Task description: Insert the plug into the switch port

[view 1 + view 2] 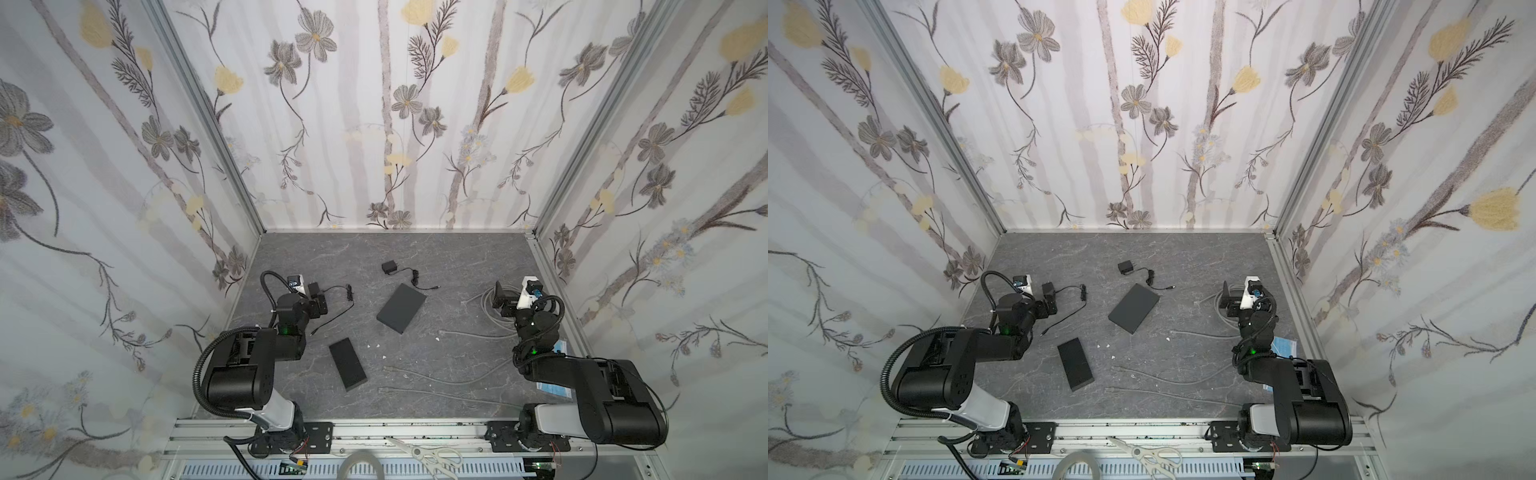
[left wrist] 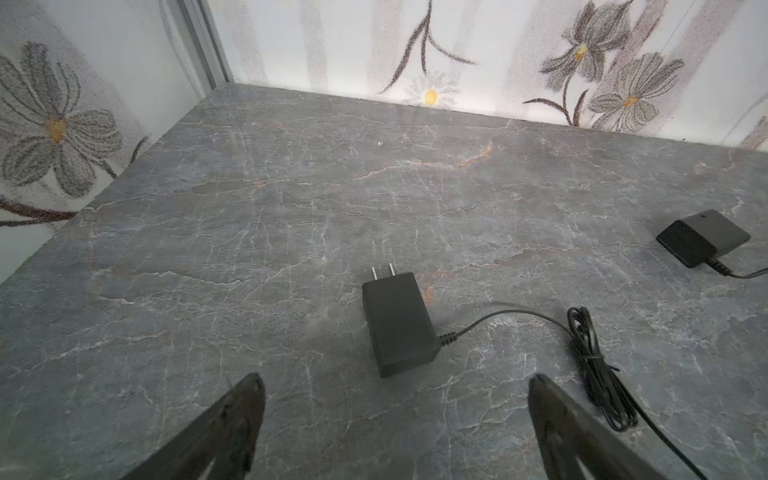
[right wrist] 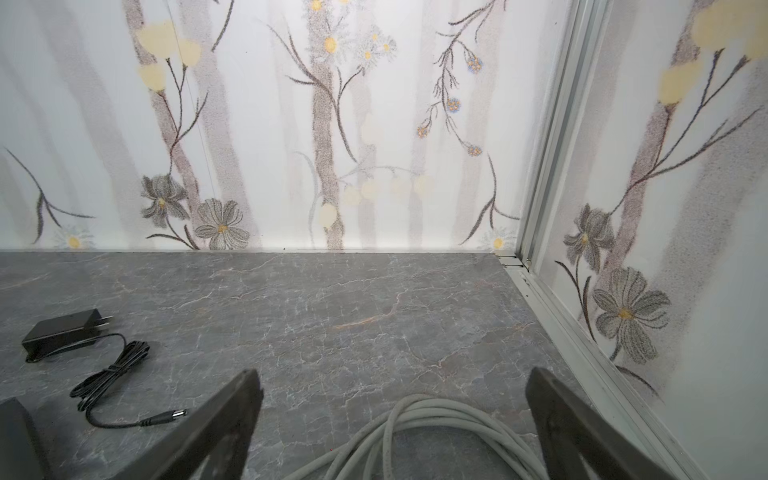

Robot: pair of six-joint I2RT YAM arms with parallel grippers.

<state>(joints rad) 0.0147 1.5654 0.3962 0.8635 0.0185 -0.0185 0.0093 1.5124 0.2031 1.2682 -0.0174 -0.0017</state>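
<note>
Starting at the left of both top views, the left fingers (image 2: pixel 232 415) stand spread wide and hold nothing. They hover just short of a black power adapter (image 2: pixel 399 324) lying flat on the tabletop (image 2: pixel 291 208). Its cord runs to a small barrel plug (image 1: pixel 314 332) at the middle left of a top view, near a long black switch (image 1: pixel 348 363). A second switch (image 1: pixel 402 307) lies at the centre, with another adapter (image 1: pixel 389 267) and its barrel plug (image 1: pixel 434 287) just beyond it. Grey network cables (image 1: pixel 388 369) trail toward the lower right with their ends loose. The right fingers (image 3: pixel 232 411), equally wide and empty, hang over a grey coil (image 3: pixel 415 415).

The likeliest trouble is choice: several plugs and two switches are on offer, and a grab at an adapter body instead of a plug end would lead nowhere. Neither switch is held, so a push at a port may simply slide it away. The tied cord bundle (image 2: pixel 590 353) could also drag.

Only the left wrist view shows the near adapter's two prongs, and only the right wrist view shows the second plug's metal tip. The top views alone show both switches whole. No view shows a port, so which way the ports face cannot be told.
</note>
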